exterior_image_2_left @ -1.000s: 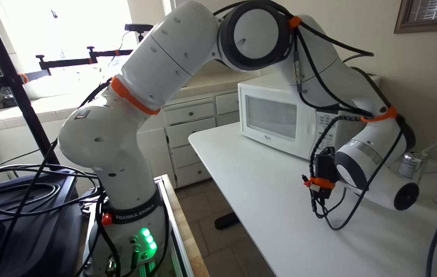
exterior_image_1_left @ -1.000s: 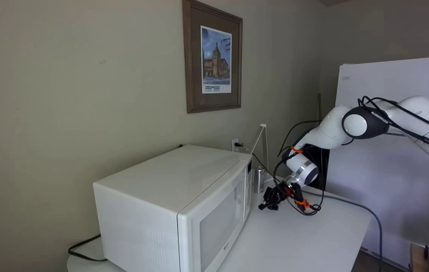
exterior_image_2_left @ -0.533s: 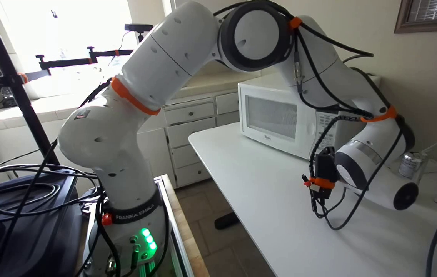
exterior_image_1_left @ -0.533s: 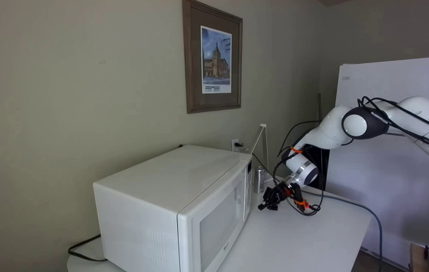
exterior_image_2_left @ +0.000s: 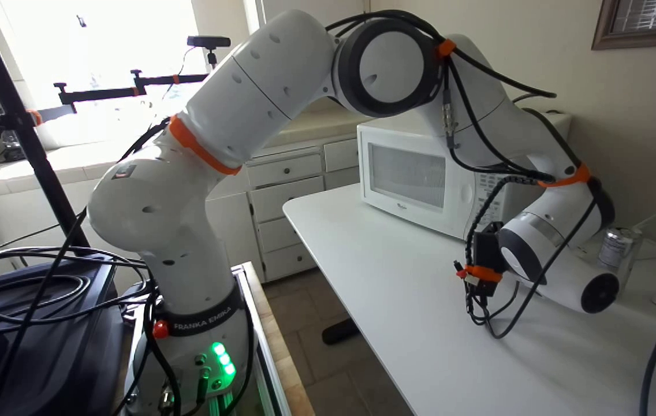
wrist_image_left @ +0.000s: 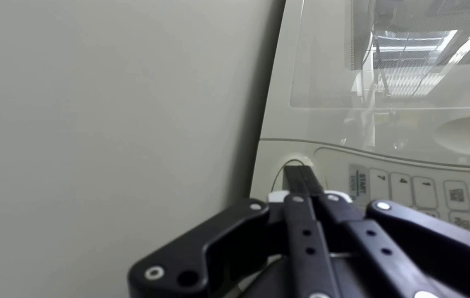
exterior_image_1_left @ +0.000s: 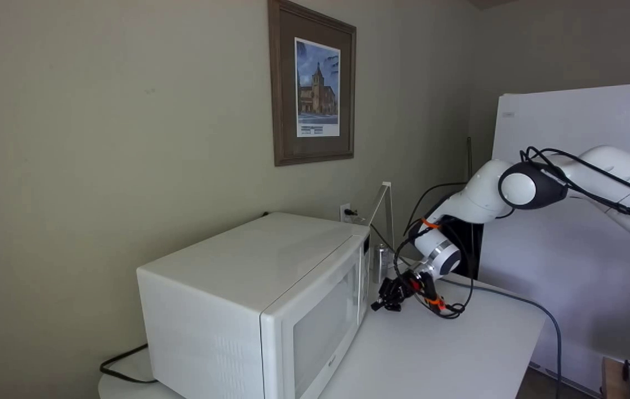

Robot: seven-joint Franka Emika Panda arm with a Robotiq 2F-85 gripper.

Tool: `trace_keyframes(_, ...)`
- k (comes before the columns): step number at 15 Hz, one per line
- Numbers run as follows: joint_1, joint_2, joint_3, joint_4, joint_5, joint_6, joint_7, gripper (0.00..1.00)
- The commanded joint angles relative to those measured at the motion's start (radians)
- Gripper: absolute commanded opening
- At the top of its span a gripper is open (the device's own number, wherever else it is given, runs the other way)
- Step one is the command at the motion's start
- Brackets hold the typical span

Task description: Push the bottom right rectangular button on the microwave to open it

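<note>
The white microwave stands on the bench with its door closed, and we have our fingers low at its control end. In the wrist view they are clenched flat against each other, tips over the button in the lower corner of the front, right beside the START end of the keypad. Part of the button's rounded outline shows around the tips, much of the rest hidden beneath them; we cannot tell whether they touch it or sit just apart from it.

The microwave's bottom edge runs just beside the tips, with a dark shadow along it where the bench begins, so the bench side is our tight one. In front of the microwave the bench top spreads broadly toward its outer edge, which lies well apart from the fingers. A silvery can stands near the lower end of our arm in both exterior views.

The arm rises from its base, arches high and slopes down toward the microwave's control end, its wrist tilted low over the bench.
</note>
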Motion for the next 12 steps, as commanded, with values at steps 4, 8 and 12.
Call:
trace_keyframes(4, 0.017, 0.057, 0.028, 0.06, 0.06, 0.061, 0.035, 0.0)
trace_keyframes(8, 0.02, 0.065, 0.031, 0.068, 0.075, 0.079, 0.043, 0.0)
trace_keyframes(12, 0.016, 0.07, 0.042, 0.07, 0.112, 0.084, 0.012, 0.0)
